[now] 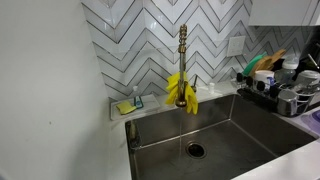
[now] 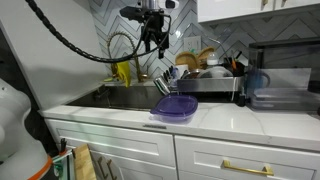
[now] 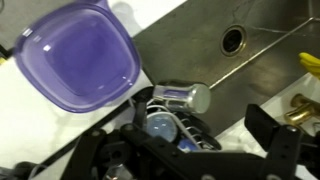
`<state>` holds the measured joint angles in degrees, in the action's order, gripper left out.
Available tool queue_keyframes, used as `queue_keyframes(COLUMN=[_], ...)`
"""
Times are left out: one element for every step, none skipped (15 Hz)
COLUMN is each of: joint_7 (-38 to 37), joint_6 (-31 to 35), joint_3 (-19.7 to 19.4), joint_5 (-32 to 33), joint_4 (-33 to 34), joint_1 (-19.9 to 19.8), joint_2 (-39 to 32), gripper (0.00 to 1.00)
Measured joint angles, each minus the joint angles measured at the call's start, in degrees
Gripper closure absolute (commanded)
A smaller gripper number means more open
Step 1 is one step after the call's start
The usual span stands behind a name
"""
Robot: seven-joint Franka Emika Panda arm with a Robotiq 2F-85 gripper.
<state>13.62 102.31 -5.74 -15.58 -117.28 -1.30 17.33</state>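
Hanging up in the air, the gripper point(image 2: 151, 46) had its jaws apart with nothing between them. Under it, the purple bowl point(image 2: 175, 107) sat on the white counter point(image 2: 232, 119), just beside the sink point(image 3: 200, 35). A shiny cup point(image 3: 186, 97) lay in the dish rack point(image 2: 203, 89) nearby. Yellow rubber gloves point(image 1: 181, 92) hung on the tap point(image 1: 183, 45).

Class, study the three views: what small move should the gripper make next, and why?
Probably lower toward the dish rack: a shiny cup lies there, while the open gripper hangs high up, holding nothing.
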Motion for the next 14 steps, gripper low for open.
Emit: queue_keyframes(joint_7=[0.6,1.3,2.1,2.4,2.5,2.6,3.0,3.4,3.6,3.6,3.6,3.6,4.6,6.4], joint_6=[1.2,2.9,4.9,6.6,7.4,7.7,7.8,7.8,7.8,7.8,7.8,7.8,8.4,9.8], joint_3=[1.3,2.6,3.8,4.7,5.2,5.3,5.2,5.0,4.8,4.7,4.7,4.7,4.7,4.8], joint_5=[-2.0,-4.2,-6.8,-8.5,-9.1,-9.4,-9.5,-9.7,-9.7,-9.7,-9.7,-10.1,-12.0,-15.3], joint_4=[0.0,0.1,0.1,0.1,0.2,0.3,0.4,0.4,0.4,0.5,0.5,0.5,0.4,0.4], joint_1=[1.7,3.4,5.0,6.3,7.0,7.3,7.3,7.2,7.1,7.1,7.1,7.1,7.2,7.6], joint_2=[-0.6,-1.3,-2.3,-3.3,-4.2,-4.6,-4.8,-4.9,-4.8,-4.8,-4.8,-4.8,-5.0,-5.5], gripper=[0.00,0.00,0.00,0.00,0.00,0.00,0.00,0.00,0.00,0.00,0.00,0.00,0.00,0.00])
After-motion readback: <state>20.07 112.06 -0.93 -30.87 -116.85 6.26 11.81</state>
